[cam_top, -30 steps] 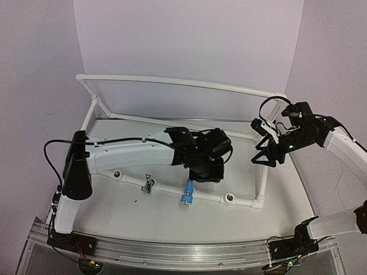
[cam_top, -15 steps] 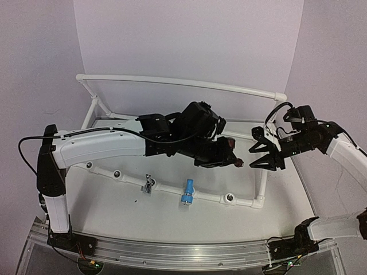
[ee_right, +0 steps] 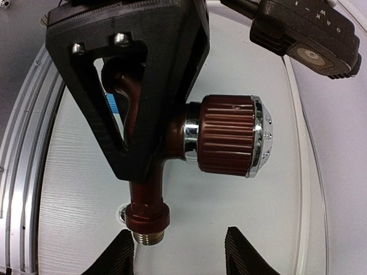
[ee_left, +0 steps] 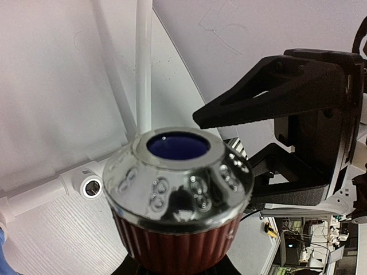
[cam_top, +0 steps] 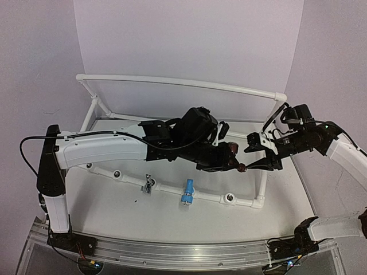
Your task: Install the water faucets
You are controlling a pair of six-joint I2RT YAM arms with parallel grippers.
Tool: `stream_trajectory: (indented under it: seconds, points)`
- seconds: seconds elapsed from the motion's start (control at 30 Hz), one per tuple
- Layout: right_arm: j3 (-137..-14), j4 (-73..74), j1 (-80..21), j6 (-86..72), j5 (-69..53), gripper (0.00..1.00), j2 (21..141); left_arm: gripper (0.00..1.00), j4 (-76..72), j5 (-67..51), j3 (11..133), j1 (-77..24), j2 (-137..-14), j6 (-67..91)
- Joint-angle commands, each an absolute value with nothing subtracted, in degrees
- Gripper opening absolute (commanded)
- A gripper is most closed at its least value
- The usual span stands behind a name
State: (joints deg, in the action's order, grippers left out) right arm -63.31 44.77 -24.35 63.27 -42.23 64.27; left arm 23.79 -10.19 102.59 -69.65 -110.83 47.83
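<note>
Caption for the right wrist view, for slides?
Left hand holds red-brown faucet, threaded end toward the open right hand.

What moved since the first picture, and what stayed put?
The left gripper, shut on the dark red-brown silver-capped faucet, swung right toward the right gripper, which moved in, jaws narrowing. The light blue faucet and grey metal faucet stayed on the white pipe frame.

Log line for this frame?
left end effector: shut on red faucet, midair | right end effector: open, facing faucet | blue faucet, grey faucet: on pipe
</note>
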Motion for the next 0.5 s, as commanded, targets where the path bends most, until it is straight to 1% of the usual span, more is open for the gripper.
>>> stream_trajectory:
  seconds: [0.0,0.3,0.47]
  points:
    - [-63.04,43.15,-25.90,61.85,-40.57,0.50,64.49,0.00,19.03,-10.60,101.79,-69.51,-106.18,46.98]
    - [-62.12,42.71,-27.48,60.54,-39.62,0.49,65.12,0.00,16.71,-9.85,100.51,-69.51,-105.43,47.55]
    - [-62.30,42.40,-28.25,59.98,-39.35,0.46,65.75,0.00,16.02,-9.32,100.40,-69.52,-105.41,47.55]
